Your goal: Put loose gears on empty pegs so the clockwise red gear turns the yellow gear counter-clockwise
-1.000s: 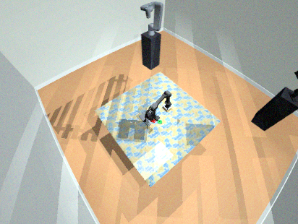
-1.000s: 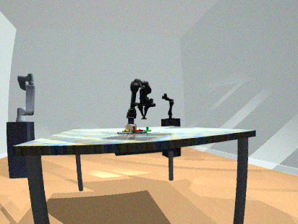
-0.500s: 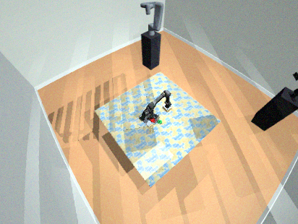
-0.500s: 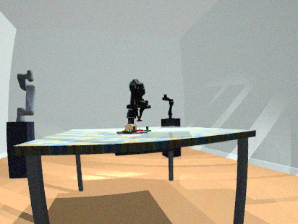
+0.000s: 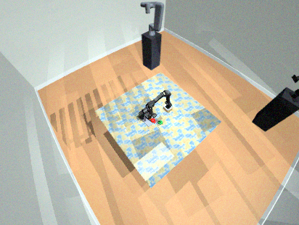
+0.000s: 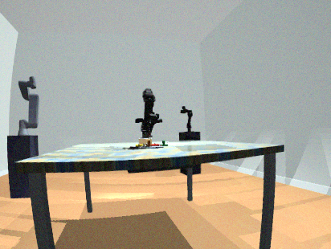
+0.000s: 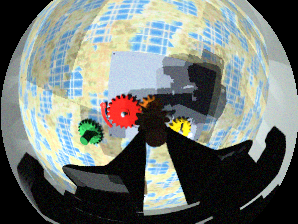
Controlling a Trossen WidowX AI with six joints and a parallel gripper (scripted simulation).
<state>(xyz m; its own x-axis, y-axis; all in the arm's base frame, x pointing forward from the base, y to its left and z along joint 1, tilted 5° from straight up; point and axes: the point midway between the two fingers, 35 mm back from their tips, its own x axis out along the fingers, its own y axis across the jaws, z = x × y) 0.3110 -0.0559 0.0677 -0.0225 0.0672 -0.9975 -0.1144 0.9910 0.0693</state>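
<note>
Pincer: clamped on the stem of the dark brown gear, its fingers pointing down over the board; pincer (image 5: 148,117) (image 6: 146,136) (image 7: 154,132).
Dark brown gear: this gear (image 7: 153,120) is in front of the board in the wrist view, between the red and yellow gears; whether it touches a peg or a neighbouring gear, I cannot tell.
Grey board: the board (image 5: 148,123) (image 6: 138,148) (image 7: 135,65) lies well inside all four edges of the tabletop (image 5: 185,103) (image 6: 225,148) (image 7: 55,50), part of it in shadow.
Red gear: flat on the board, the red gear (image 5: 153,120) (image 6: 155,144) (image 7: 123,112) is on the side towards the green one.
Red arrow: a curved red mark (image 7: 104,114) beside the red gear.
Orange gear: partly hidden, the orange gear (image 7: 148,103) is at the board, just beside the red gear; its seating is unclear.
Yellow gear: partly covered by the pincer's side of the wrist view, the yellow gear (image 6: 139,145) (image 7: 180,126) is on the board.
Green gear: off the board, near its edge, the green gear (image 5: 160,123) (image 6: 164,143) (image 7: 91,131) stands on the tabletop, well in from every corner.
Black arm: bent over the tabletop, the arm (image 5: 158,98) (image 6: 149,105) reaches to the board.
Empty pegs: too small or hidden to tell.
</note>
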